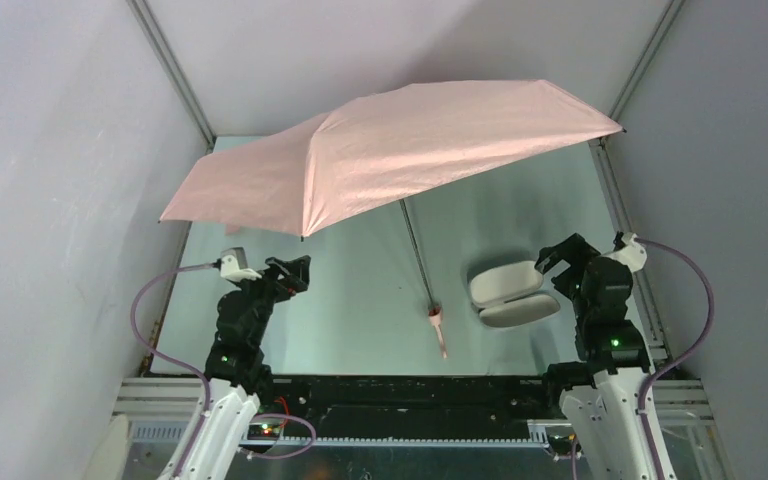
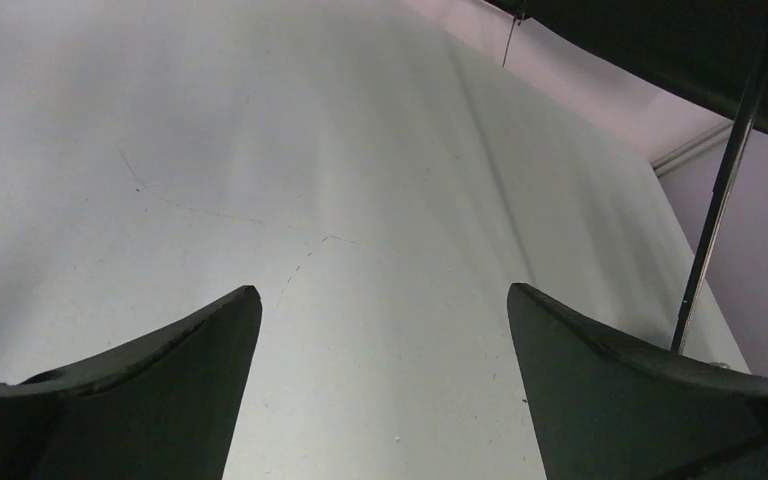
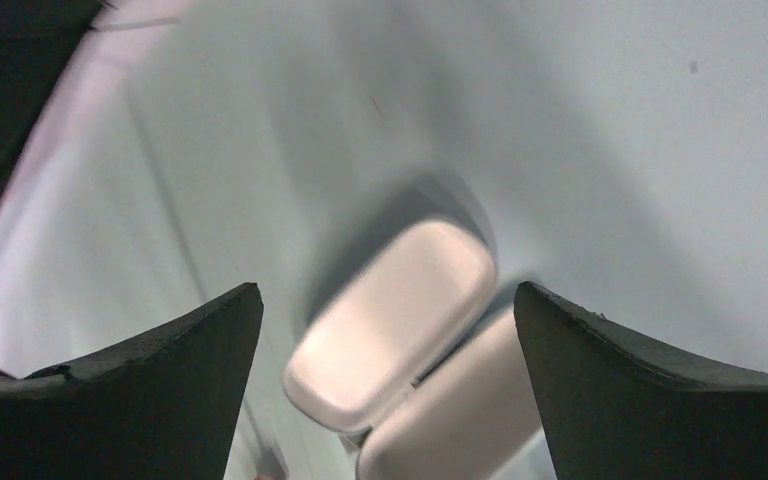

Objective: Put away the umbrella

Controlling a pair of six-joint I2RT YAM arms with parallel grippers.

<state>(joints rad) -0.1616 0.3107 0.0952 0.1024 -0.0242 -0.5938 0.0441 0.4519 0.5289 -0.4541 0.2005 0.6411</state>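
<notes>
The umbrella (image 1: 390, 150) stands open, its salmon-pink canopy spread over the back of the table. Its thin metal shaft (image 1: 417, 250) slants down to the small pink handle (image 1: 438, 325) near the front middle. The shaft also shows in the left wrist view (image 2: 715, 210). My left gripper (image 1: 298, 272) is open and empty at the front left, well left of the handle. My right gripper (image 1: 550, 255) is open and empty, just right of the pale oblong case (image 1: 508, 293), which lies open in two halves. The case shows between its jaws in the right wrist view (image 3: 400, 310).
Grey enclosure walls (image 1: 50, 150) close in on both sides and the back. The canopy overhangs most of the table's (image 1: 350, 310) far half. A metal rail (image 1: 410, 385) runs along the front edge by the arm bases.
</notes>
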